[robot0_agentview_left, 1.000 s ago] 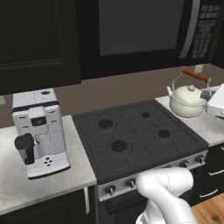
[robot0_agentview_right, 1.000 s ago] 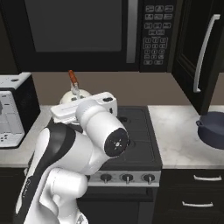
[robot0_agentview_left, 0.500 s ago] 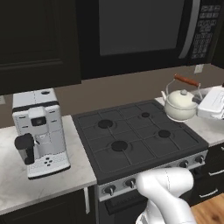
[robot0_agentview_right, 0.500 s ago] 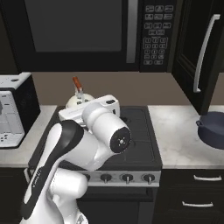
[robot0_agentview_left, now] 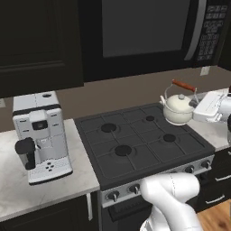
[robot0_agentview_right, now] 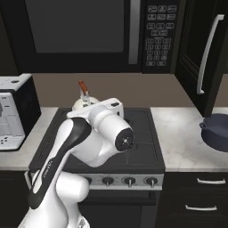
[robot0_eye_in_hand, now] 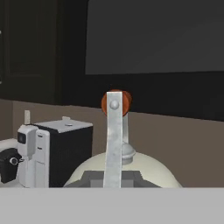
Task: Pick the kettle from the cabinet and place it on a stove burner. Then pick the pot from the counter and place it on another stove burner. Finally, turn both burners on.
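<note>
One pincer (robot0_eye_in_hand: 114, 181), closed tight on the kettle (robot0_agentview_left: 177, 108) at its side, carries it just above the rear right burner (robot0_agentview_left: 150, 118) of the stove (robot0_agentview_left: 135, 149). The first placing step looks nearly done. Next comes lowering the kettle squarely onto that grate and letting go, then fetching the pot (robot0_agentview_right: 217, 132) from the counter (robot0_agentview_right: 182, 133).

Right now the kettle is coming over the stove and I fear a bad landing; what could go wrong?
The gripper is shut on the small cream-white kettle at its side, so it may tilt or slip. It hangs over the black stove's right edge and could land off a burner. The pot's burner must stay free.
</note>
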